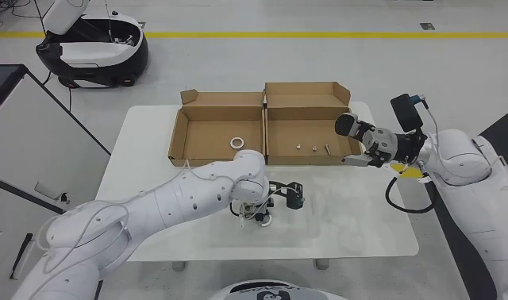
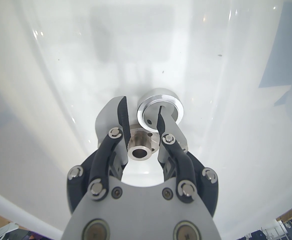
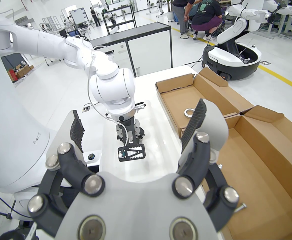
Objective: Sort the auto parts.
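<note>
Resting on the white table [image 1: 357, 221] close to the robot, the left gripper [image 2: 141, 103] has a small flanged bushing [image 2: 139, 148] between its parted pads. One fingertip [image 2: 161, 116] sits inside a silver collar ring [image 2: 166, 98] lying just beside the bushing. Beyond, two open cardboard boxes stand side by side. The left box [image 1: 222, 113] holds a flat ring [image 1: 236, 142], and the right box [image 1: 309, 113] holds a few small bolts [image 1: 314, 148]. The right gripper [image 3: 138, 111] hangs above the right box's outer edge, fingers spread wide and holding nothing.
</note>
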